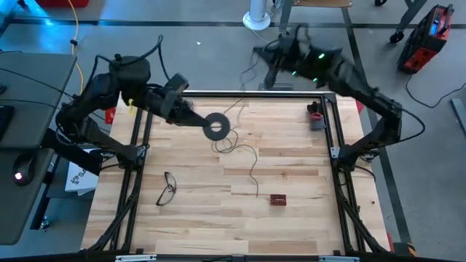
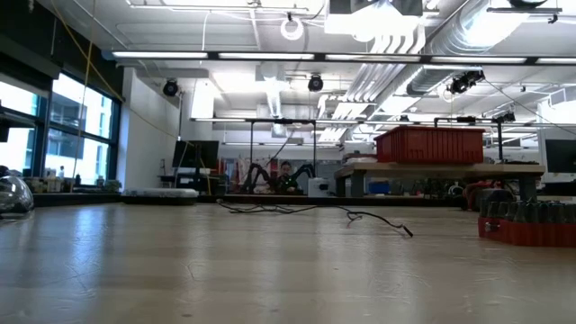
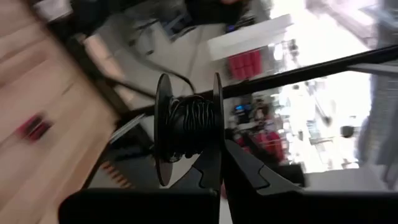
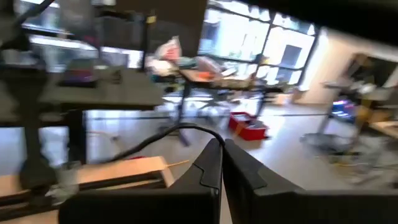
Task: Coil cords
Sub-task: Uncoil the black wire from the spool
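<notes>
On the pale wooden table (image 1: 291, 218), loose wire (image 1: 247, 156) was recorded; left gripper (image 3: 217, 155) clamped the reel (image 3: 189, 134), right gripper (image 4: 222, 152) pressed together beyond the far edge.

Lab: exposed ducts (image 2: 468, 36), workbenches (image 2: 432, 169)

Small round black reel (image 1: 215, 126) partly wound, thin dark wire (image 1: 247, 156) trailing loosely across the tabletop
</notes>
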